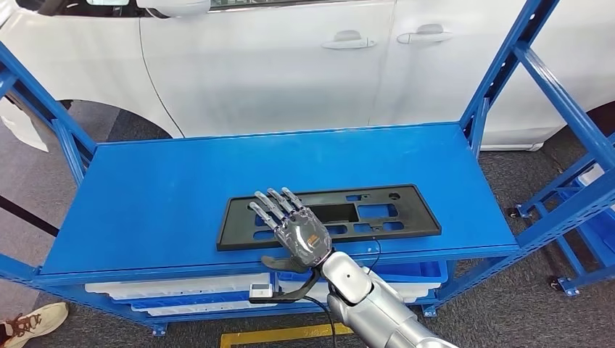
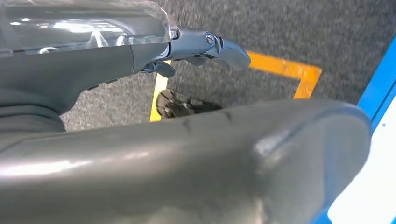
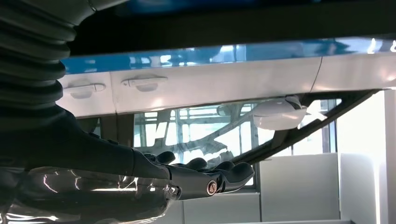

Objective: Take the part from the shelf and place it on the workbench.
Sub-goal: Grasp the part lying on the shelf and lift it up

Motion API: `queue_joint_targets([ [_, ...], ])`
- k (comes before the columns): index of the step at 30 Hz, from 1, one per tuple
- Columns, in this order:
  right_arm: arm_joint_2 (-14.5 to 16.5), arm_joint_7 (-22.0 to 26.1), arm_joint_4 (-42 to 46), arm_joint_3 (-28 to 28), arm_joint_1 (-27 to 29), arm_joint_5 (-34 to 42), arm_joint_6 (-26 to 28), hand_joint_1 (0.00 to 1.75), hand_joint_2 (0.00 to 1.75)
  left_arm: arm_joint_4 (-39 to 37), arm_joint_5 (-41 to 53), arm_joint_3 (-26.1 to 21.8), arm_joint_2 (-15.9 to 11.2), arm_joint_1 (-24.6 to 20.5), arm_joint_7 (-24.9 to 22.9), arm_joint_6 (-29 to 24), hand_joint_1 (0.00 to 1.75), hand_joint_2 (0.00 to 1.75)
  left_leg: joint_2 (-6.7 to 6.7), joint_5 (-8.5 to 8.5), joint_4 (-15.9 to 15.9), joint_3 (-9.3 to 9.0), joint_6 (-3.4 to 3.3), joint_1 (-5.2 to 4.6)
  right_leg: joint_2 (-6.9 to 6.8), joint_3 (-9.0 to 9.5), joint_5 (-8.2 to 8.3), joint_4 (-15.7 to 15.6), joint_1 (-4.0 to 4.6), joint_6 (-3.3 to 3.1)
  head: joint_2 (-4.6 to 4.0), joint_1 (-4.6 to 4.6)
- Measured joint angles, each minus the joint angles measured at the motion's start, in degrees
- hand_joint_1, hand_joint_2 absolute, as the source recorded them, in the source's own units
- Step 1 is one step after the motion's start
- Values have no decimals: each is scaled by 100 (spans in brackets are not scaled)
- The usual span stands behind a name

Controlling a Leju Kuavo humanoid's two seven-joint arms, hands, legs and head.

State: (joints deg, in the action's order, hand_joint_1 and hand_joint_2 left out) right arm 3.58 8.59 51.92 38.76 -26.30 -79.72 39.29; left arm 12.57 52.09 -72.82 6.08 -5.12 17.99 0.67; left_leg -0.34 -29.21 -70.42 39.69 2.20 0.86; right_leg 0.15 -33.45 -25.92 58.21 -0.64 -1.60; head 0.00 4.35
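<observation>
The right hand [image 1: 294, 230] is reaching in from the near edge of the blue shelf [image 1: 167, 196], with its fingers [image 1: 270, 209] spread flat and extended over the near left portion of the black part [image 1: 330, 216] and its thumb hanging below the shelf edge, gripping nothing. The part, a long flat black panel with several cut-outs, is lying flat on the shelf surface toward the near side, while the left hand [image 2: 205, 46] is hanging over the grey floor beside a yellow floor line [image 2: 285, 69], its fingers open and extended and holding nothing. Beyond the shelf, a white car [image 1: 290, 65] is standing side-on, with two door handles showing.
</observation>
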Motion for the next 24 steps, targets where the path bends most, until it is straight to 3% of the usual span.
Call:
queue_joint_targets([
  [2,47,-42,-132,-7,-72,-39,4,0,175,0,1,-9,-11,-5,2,-2,0,0,0,353,840,-410,-45,-10,14,29,-26,8,7,35,0,0],
  [3,66,-58,-193,-11,-114,-54,8,0,175,0,2,-11,-16,-10,2,-2,0,0,-2,434,1116,-545,-79,-21,18,33,-34,11,16,60,0,0],
  [6,94,-89,-329,-30,-189,-93,17,0,175,0,13,-14,-18,-8,2,-2,0,0,-11,436,1257,-608,-184,-40,18,34,-35,-5,33,145,0,0],
  [8,102,-144,-408,-63,-224,-166,24,0,175,0,28,-14,-18,-4,4,1,0,0,-4,460,1306,-631,-258,-17,15,-7,-127,110,31,202,0,-1],
  [9,103,-182,-449,-84,-245,-213,30,0,175,0,37,-14,-19,-9,5,4,0,0,1,473,1330,-643,-293,-4,13,-102,-254,320,31,225,0,-1],
  [11,94,-266,-540,-132,-269,-316,40,0,175,0,49,-14,-25,-17,7,10,0,0,10,472,1335,-645,-334,-14,11,-460,-605,1055,20,253,0,-1],
  [12,87,-320,-586,-157,-269,-381,43,0,175,0,51,-14,-29,-17,7,12,0,0,10,469,1333,-645,-343,-20,11,-647,-727,1415,16,263,0,-1],
  [13,78,-389,-627,-189,-266,-454,44,0,175,0,52,-14,-32,-15,7,13,0,0,9,465,1329,-648,-347,-25,10,-765,-749,1621,14,270,0,0],
  [14,70,-480,-659,-228,-265,-536,45,0,175,0,49,-15,-34,-13,9,15,0,0,6,459,1323,-652,-346,-27,10,-777,-657,1602,11,270,0,0],
  [15,62,-595,-684,-276,-270,-616,45,0,175,0,41,-16,-35,-12,16,15,0,0,2,451,1315,-660,-339,-27,8,-670,-470,1348,7,262,0,0],
  [17,47,-845,-736,-398,-316,-729,46,0,175,0,19,-20,-34,-11,45,15,0,0,-5,420,1278,-666,-305,-39,-1,-305,-86,550,13,226,0,-1],
  [19,29,-1044,-838,-565,-410,-760,48,0,175,0,2,-23,-34,-10,87,16,0,0,-6,392,1242,-647,-252,-59,-3,-111,47,97,29,179,0,-1],
  [20,16,-1115,-903,-663,-462,-755,49,34,175,0,0,-24,-34,-9,105,18,0,0,-5,388,1238,-638,-222,-65,1,-103,32,57,43,155,0,0],
  [23,-33,-1256,-1082,-945,-591,-729,52,165,175,0,1,-26,-41,-5,138,29,0,0,-1,326,1172,-616,-129,-48,6,-90,68,8,18,69,0,0],
  [24,-45,-1292,-1137,-1038,-627,-722,52,175,175,0,4,-27,-44,-4,145,32,0,0,1,212,998,-542,-95,-40,2,-80,77,-12,1,45,0,0],
])
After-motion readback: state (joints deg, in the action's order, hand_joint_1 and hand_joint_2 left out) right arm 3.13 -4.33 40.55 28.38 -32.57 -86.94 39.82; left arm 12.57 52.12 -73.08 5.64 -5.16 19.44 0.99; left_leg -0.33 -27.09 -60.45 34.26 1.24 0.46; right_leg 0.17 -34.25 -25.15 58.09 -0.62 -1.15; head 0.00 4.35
